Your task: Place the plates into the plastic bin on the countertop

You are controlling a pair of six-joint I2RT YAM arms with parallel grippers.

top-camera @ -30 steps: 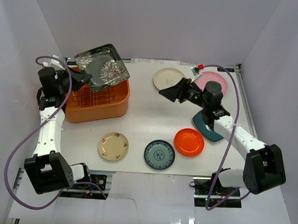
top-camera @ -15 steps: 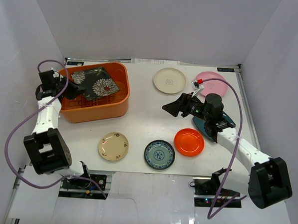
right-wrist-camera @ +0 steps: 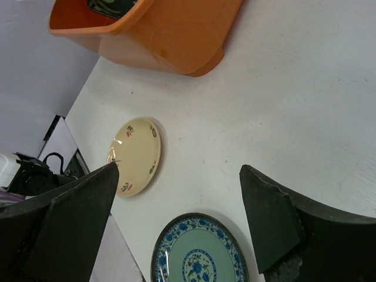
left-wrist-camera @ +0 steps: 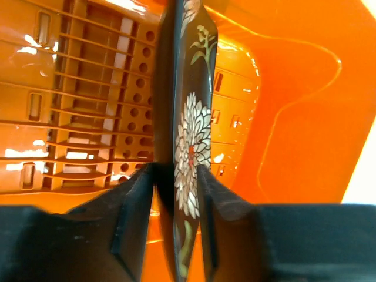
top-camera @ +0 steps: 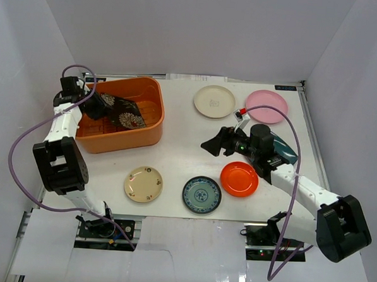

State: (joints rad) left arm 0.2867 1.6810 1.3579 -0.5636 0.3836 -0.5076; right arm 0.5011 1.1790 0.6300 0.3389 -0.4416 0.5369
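The black floral square plate (top-camera: 120,110) (left-wrist-camera: 191,135) stands tilted on edge inside the orange plastic bin (top-camera: 153,123) (left-wrist-camera: 294,117). My left gripper (top-camera: 97,106) (left-wrist-camera: 175,170) straddles its edge, jaws slightly parted, with a thin gap at the left finger. Out on the countertop (top-camera: 182,147) my right gripper (top-camera: 208,146) (right-wrist-camera: 179,169) hovers wide open and empty, well above a bare stretch beyond the blue-patterned plate (top-camera: 201,195) (right-wrist-camera: 200,252). A beige plate (top-camera: 143,183) (right-wrist-camera: 134,155), a red-orange plate (top-camera: 239,179), a cream plate (top-camera: 214,101) and a pink plate (top-camera: 267,105) also lie there. The right arm partly hides a teal plate (top-camera: 283,151).
White walls close in the table on three sides. Purple cables (top-camera: 23,151) loop off both arms. The bin's ribbed, slotted floor (left-wrist-camera: 76,117) shows to the left of the standing plate.
The left arm has lowered the floral plate from above the bin's rim down inside it, and its jaws have loosened. The right arm has swung toward the near side, still short of the blue-patterned plate.
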